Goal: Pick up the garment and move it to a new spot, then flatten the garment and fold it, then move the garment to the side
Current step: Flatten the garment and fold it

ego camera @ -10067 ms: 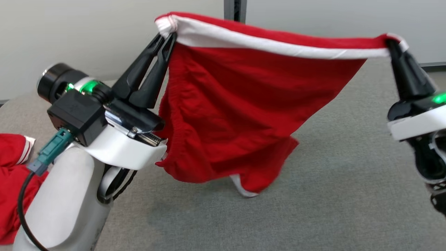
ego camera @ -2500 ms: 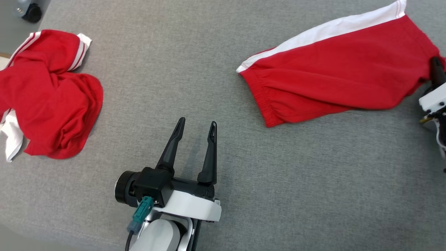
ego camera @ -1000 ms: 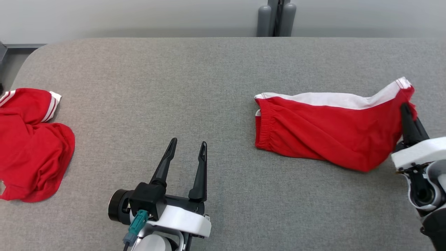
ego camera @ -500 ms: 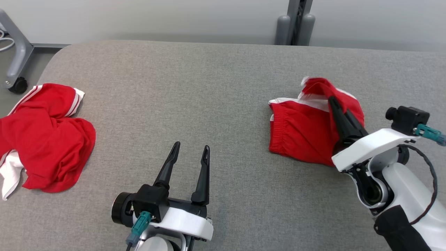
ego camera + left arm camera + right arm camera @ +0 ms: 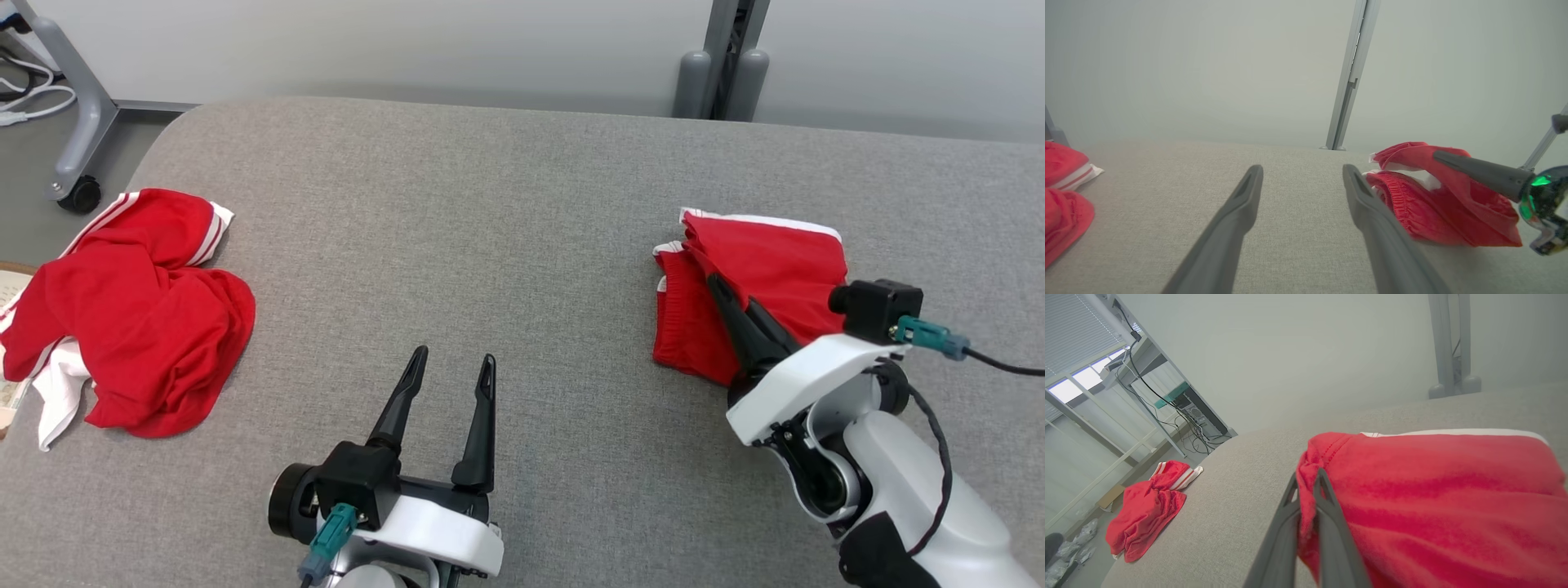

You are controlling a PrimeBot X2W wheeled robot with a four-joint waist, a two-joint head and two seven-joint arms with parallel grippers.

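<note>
The garment [image 5: 763, 261] lies on the right part of the grey table [image 5: 457, 204], doubled over itself, its white stripe along the far edge. My right gripper [image 5: 729, 292] is closed on a pinch of its red hem at the fold's left edge, just above the waistband layer. My left gripper [image 5: 454, 355] hangs near the front, well apart from it, fingers spread wide and empty. A second red garment [image 5: 139, 318] sits crumpled far left.

I judge the fold is nearly laid. Next I must let go and draw back low without dragging the top layer.

Half a second ago I held that hem high over the garment's middle; a second ago it lay at full length.
</note>
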